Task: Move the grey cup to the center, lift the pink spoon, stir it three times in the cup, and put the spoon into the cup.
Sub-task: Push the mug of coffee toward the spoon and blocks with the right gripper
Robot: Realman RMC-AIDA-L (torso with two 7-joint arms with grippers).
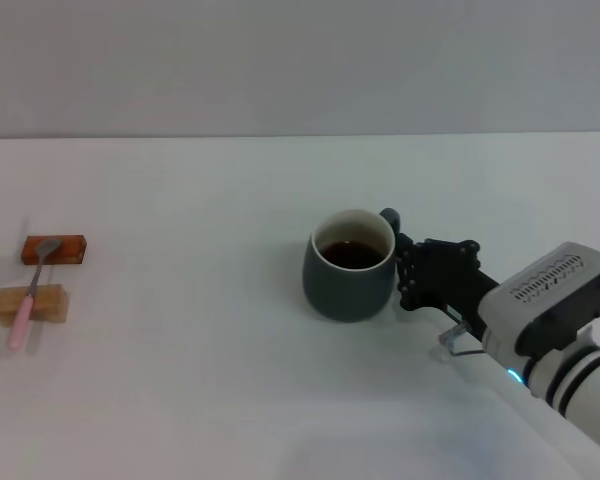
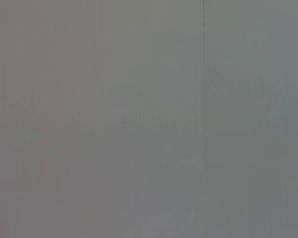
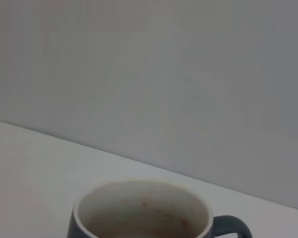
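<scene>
Left wrist view: uniform grey blur, nothing identifiable; left arm not seen in any view.

Head view: black right gripper [image 1: 408, 272] sits against the right side of the rounded dark blue-grey mug [image 1: 349, 265]; its fingertips are masked by the mug wall, so finger state cannot be read. The mug's small handle [image 1: 389, 216] is mostly hidden behind the gripper. White right arm is cut off by the right and near edges.

Right wrist view: mug [image 3: 144, 213] cut off by the picture edge, only rim, upper inside wall and part of the handle [image 3: 232, 227] visible; liquid not visible here. Own fingers not shown.

Slim pink-handled spoon [image 1: 30, 294] at far left: too small to tell its bowl's detail.
</scene>
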